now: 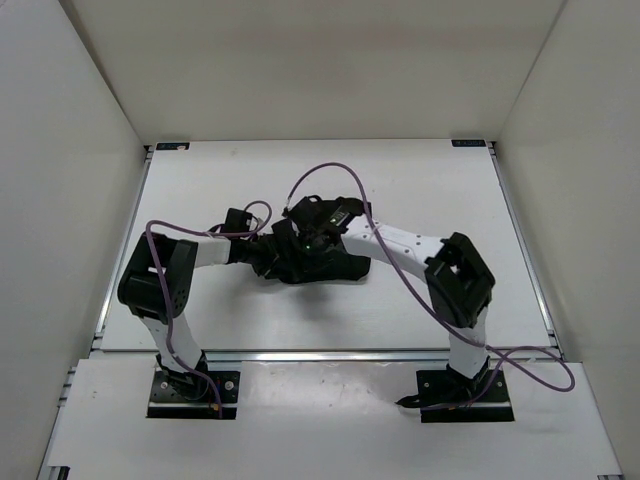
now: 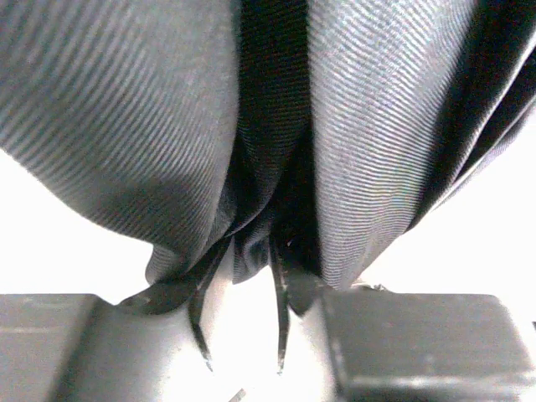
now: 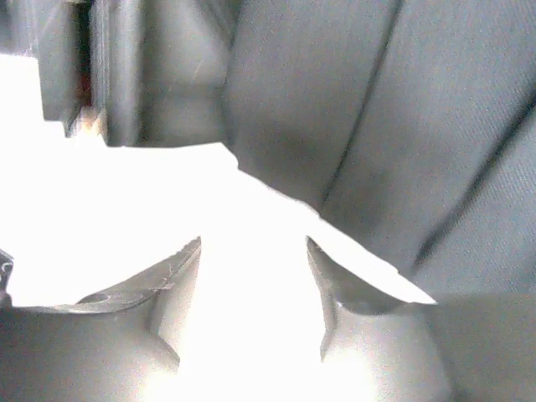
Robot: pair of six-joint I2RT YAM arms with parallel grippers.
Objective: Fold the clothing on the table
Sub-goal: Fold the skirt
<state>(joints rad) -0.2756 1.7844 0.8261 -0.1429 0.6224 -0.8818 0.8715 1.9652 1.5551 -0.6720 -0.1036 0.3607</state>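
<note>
**Both jaws parted at the bunched skirt, mid-table**

The clothing [image 1: 322,264] lies in a crumpled black heap near the middle of the table [image 1: 430,185], with both arms reaching in over it from either side. The left gripper [image 2: 219,311] stands with its fingers apart. The gathered pleat ends hang down into the gap, and the pleats run straight away from the jaws, so the cloth's long axis lines up with that arm's reach. The right gripper [image 3: 253,251] is also parted, with only bare white table between its fingers. The garment's edge lies just beyond its right fingertip, slanting up and away. I judge the left arm better placed: closing would take the pleats, while the right must first shift onto the cloth
</note>
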